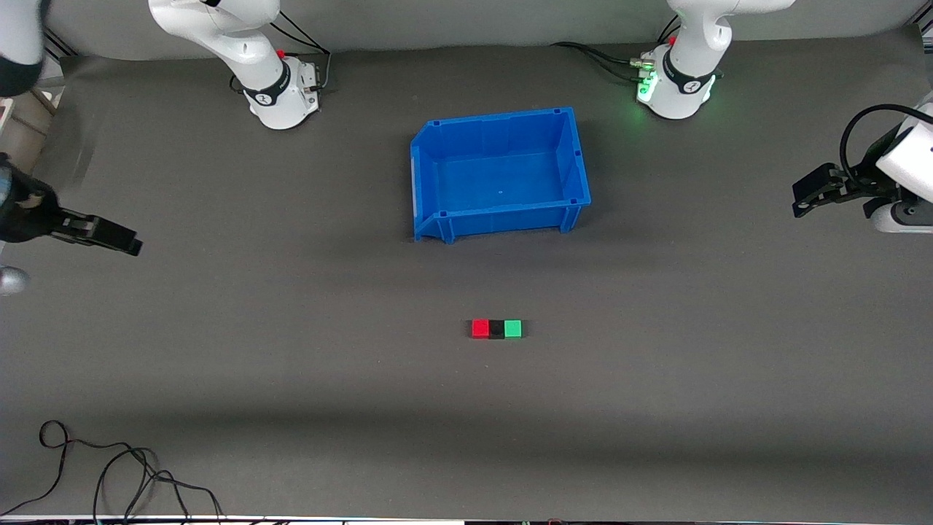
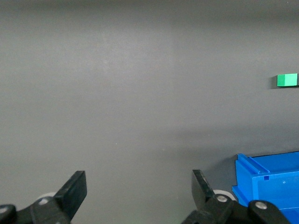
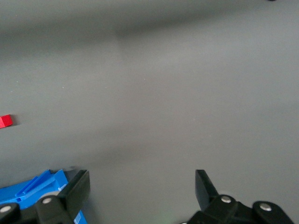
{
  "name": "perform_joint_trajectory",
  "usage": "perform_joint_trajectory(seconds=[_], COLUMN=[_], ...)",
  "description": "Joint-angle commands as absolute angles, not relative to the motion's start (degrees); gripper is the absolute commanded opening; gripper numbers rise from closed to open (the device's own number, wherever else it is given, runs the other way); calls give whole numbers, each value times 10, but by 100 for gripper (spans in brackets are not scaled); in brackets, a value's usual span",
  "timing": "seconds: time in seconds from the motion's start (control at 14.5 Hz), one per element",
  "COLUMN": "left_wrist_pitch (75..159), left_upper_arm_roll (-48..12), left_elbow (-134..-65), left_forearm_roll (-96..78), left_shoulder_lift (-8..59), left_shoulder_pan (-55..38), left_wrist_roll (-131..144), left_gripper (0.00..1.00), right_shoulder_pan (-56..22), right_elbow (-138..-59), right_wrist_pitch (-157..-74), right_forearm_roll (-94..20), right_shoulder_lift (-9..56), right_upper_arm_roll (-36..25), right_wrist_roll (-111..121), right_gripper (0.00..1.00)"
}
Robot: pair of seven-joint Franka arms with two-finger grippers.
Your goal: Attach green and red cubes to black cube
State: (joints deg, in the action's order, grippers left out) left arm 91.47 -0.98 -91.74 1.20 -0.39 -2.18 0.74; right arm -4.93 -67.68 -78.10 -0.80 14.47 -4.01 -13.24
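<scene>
Both grippers' jaws spread wide, nothing between them. Left gripper (image 2: pixel 139 193) is up over bare mat at the left arm's end of the table (image 1: pixel 656 408), well apart from the cubes; right gripper (image 3: pixel 142 193) likewise over bare mat at the right arm's end. Left arm waits; right arm is moving.

Red cube (image 1: pixel 479 329), black cube (image 1: pixel 496 329) & green cube (image 1: pixel 513 329) sit in one row on the mat, touching side to side, black in the middle, red toward the right arm's end, green toward the left arm's end. Row lies nearer the front camera than the blue bin (image 1: pixel 576 164), which stands mid-table w/ nothing in it. Loose cable (image 1: pixel 109 467) near the table's front edge, right arm's end.
</scene>
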Motion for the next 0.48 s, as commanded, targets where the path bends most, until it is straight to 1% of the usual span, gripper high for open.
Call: perform_joint_trajectory(seconds=[0.0, 0.21, 0.41], left_wrist_pitch=[908, 909, 898], left_upper_arm_roll=[-3, -4, -3], left_elbow=[-914, -913, -907], left_forearm_roll=[11, 9, -4], left_shoulder_lift=[-8, -10, -11], left_shoulder_pan=[-30, -30, -29], left_wrist_roll=[3, 8, 9], left_gripper=[100, 100, 100], right_shoulder_pan=[-14, 1, 8], right_elbow=[-827, -893, -910], right_wrist_pitch=[-852, -871, -881], right_forearm_roll=[-23, -22, -22], right_shoulder_lift=[42, 0, -7], right_upper_arm_roll=[-31, -22, -15], right_wrist_roll=[-50, -40, -36], right_gripper=[100, 100, 100])
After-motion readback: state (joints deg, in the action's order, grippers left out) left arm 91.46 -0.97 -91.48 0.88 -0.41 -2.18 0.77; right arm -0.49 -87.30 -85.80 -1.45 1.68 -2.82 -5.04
